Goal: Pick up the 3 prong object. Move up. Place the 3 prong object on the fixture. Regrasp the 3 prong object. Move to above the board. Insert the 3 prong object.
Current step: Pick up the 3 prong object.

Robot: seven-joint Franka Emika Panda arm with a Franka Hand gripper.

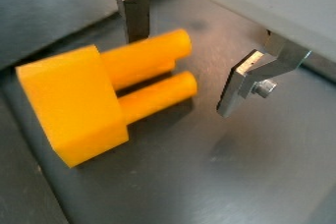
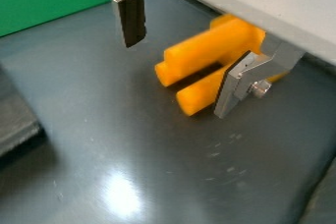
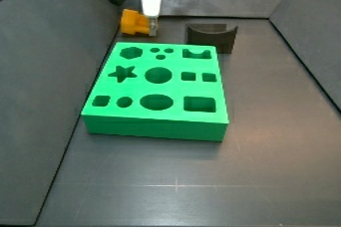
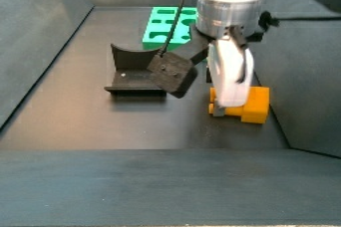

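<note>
Gripper: the two-finger gripper is low over the dark floor, its flat silver fingers spread apart and gripping nothing; in both wrist views one dark-padded finger and its partner stand on either side of the orange piece's prongs, with gaps visible between pads and plastic
3 prong object: the small orange-yellow plastic block with stubby cylindrical prongs lies on the floor, prongs pointing sideways between the fingers; in a side view it shows as an orange block at the foot of the gripper, and again just beyond the far end of the green slab
Fixture: the dark grey block with a curved notch in its top stands on the floor near the orange piece but apart from it; also seen just past the green slab's far corner
Board: the large bright green rectangular slab with star, hexagon, circle, square and oval cut-outs lies flat, its far edge near the orange piece; a strip of it shows in a wrist view
Floor: dark grey sheet, enclosed by grey walls
</note>
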